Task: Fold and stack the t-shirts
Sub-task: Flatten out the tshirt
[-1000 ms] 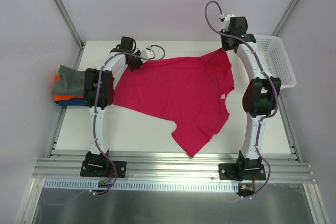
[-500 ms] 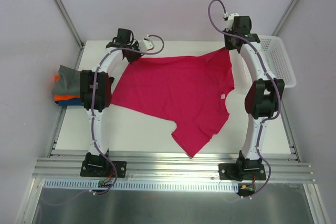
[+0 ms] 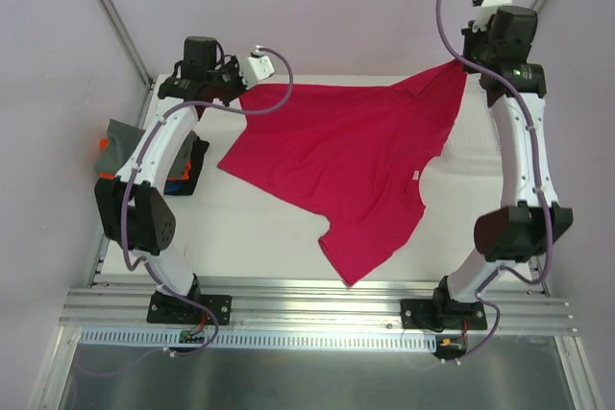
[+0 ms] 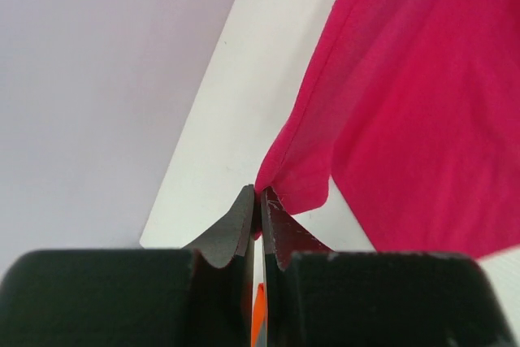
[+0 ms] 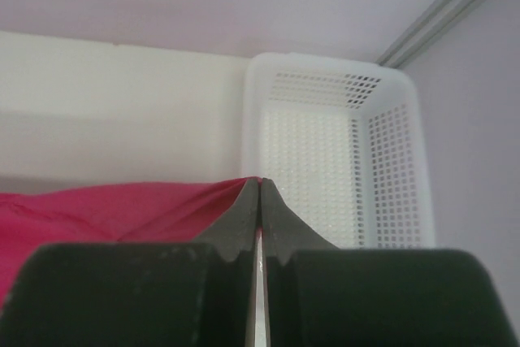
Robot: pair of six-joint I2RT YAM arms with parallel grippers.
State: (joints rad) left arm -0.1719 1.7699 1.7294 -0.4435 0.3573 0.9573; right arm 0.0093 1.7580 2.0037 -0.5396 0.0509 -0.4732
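the left hand point(image 4: 258, 201) and right hand point(image 5: 259, 188) are each clamping shut on one far corner of the red t-shirt point(image 3: 336, 160). its held edge is running left-right between them; the rest is draping nearward onto the worktop point(image 3: 250, 237).

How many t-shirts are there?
At least 4 visible: magenta t-shirt gripped by the left tool and right tool; grey t-shirt, orange t-shirt and blue t-shirt piled at the table's left edge. The left arm hides part of that pile, maybe more shirts.
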